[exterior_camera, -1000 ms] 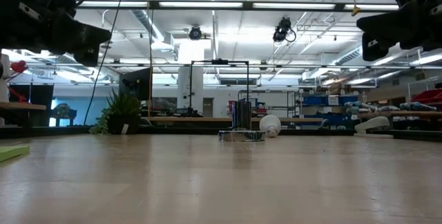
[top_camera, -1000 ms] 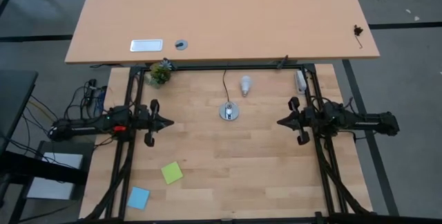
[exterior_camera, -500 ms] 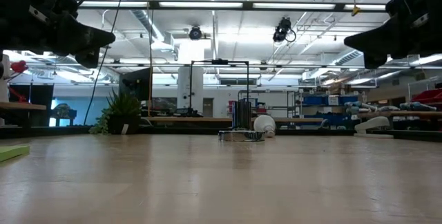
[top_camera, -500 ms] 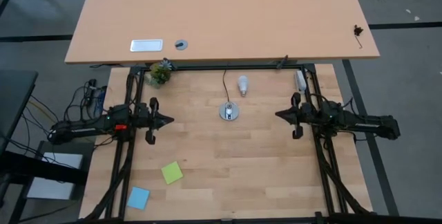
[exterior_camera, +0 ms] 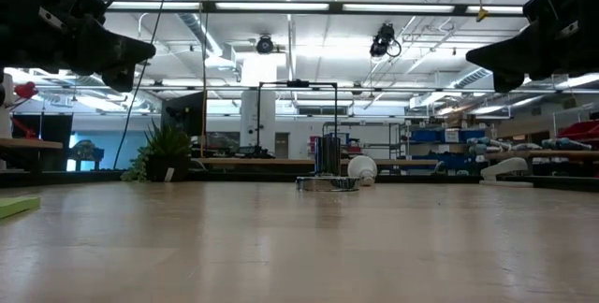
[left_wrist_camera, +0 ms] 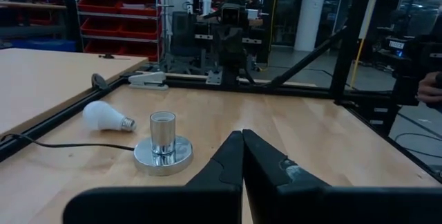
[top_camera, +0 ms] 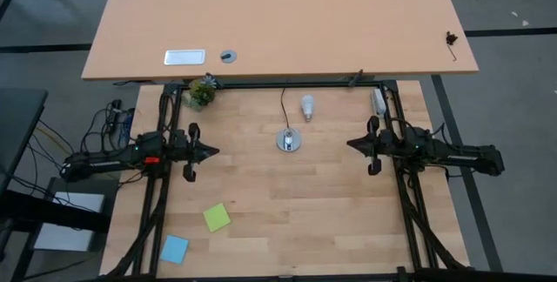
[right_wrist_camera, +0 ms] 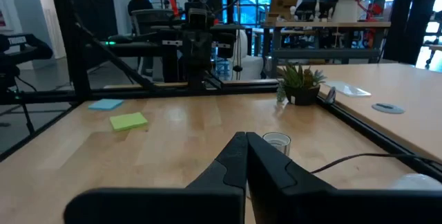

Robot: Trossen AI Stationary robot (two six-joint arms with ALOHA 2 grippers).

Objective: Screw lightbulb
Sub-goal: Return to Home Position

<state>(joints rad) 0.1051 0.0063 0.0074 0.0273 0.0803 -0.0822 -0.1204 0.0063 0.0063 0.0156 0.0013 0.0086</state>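
**Position of the part.** The small white frosted pear-shaped lightbulb (top_camera: 306, 106), with a grey metal screw base, lies on its side on the light wooden work surface (top_camera: 296, 204). It is near the middle of the edge that borders the larger tan desk (top_camera: 278, 21). It is not seated in the round silver socket disc (top_camera: 288, 141), which stands near it toward the centre of the surface. The thin black cord (top_camera: 282, 108) leaves the socket disc toward that same edge and passes beside the lightbulb.

**Axis.** The long axis runs from the desk-side edge inward. The glass end points outward and the screw base points toward the socket disc.

**Arms.** The right gripper (top_camera: 351, 145) is the nearer one. The lightbulb lies ahead of it, offset toward the desk-side edge. The left gripper (top_camera: 214, 151) is well apart from the lightbulb, on the far side of the socket disc. Both arms reach in level from the left and right edges, raised above the surface, with their tips facing each other.

**Claw state.** The left fingers (left_wrist_camera: 222, 163) and the right fingers (right_wrist_camera: 228, 165) are pressed together with no gap and carry nothing.

**Next grasp (judgement).** The right arm would have to swing toward the desk-side edge, part its fingers and close across the glass end.
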